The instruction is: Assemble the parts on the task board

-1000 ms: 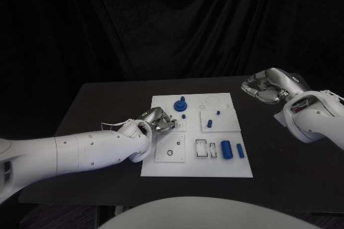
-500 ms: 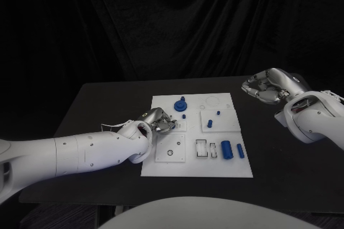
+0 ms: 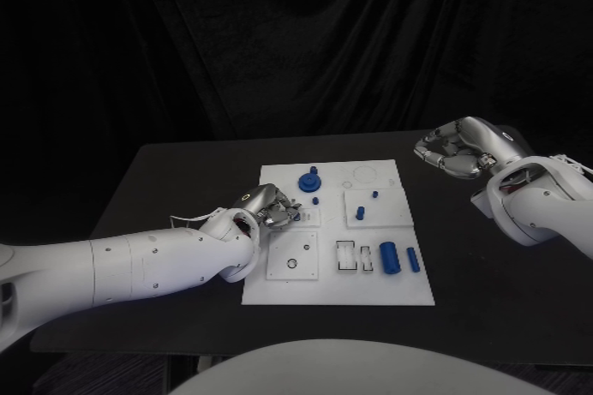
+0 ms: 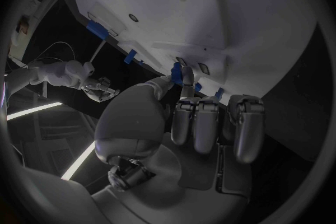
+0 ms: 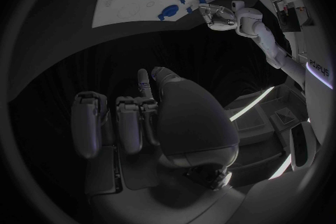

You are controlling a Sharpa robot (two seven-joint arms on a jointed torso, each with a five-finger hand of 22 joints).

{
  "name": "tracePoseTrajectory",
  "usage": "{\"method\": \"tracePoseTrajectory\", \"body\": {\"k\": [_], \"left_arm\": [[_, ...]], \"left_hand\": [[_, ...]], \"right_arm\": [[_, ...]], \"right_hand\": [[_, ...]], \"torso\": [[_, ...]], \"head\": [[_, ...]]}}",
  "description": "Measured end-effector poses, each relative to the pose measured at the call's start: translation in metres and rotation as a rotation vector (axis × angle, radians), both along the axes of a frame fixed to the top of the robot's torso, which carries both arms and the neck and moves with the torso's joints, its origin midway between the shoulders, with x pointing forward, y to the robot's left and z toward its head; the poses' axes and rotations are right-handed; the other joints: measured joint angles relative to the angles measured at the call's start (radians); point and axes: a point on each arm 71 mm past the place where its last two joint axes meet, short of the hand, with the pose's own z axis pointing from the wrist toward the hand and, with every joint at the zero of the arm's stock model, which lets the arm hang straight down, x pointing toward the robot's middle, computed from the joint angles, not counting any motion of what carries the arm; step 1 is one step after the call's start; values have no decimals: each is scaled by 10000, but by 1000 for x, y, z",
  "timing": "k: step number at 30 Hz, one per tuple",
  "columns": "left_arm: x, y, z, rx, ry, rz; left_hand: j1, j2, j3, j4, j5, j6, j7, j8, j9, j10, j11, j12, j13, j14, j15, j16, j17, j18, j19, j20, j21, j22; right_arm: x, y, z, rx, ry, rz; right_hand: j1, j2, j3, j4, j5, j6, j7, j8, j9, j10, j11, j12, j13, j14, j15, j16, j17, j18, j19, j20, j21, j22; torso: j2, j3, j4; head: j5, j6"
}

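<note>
The white task board (image 3: 393, 290) lies mid-table. A blue gear-like part (image 3: 309, 182) stands at its back, with small blue pegs (image 3: 360, 212) near the middle and two blue cylinders (image 3: 391, 258) at the front right. My left hand (image 3: 274, 208) hovers at the board's left edge. In the left wrist view it (image 4: 199, 123) pinches a small blue part (image 4: 177, 73) between thumb and fingertip, close to the board (image 4: 210, 5). My right hand (image 3: 460, 151) hangs above the table right of the board's back corner, fingers curled in; the right wrist view (image 5: 150, 117) shows nothing clearly in them.
Square white inserts with a ring (image 3: 293, 263) and rectangular slots (image 3: 356, 256) sit on the board's front half. The black table (image 3: 173, 181) stretches bare to the left and right of the board. Dark curtains close off the back.
My left hand has edged slightly along the board's left edge, still pinching the small part. The right hand has stayed put.
</note>
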Motion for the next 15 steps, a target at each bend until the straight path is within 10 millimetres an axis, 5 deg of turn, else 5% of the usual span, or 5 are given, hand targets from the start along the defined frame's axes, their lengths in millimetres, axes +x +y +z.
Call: {"method": "tracePoseTrajectory", "body": {"k": [15], "left_arm": [[2,0,-1,19,-54,79]], "left_hand": [[0,0,-82,102,-178,0,2,-1,-1,0,1,0,0,0,0,0,-1,0,0,0,0,-1]], "right_arm": [[0,0,0,0,2,2]], "right_hand": [[0,0,0,0,0,0,0,0,0,0,0,0,0,0,0,0,0,0,0,0,0,7]], "torso": [[-3,-4,-11]], "head": [[-3,0]]}}
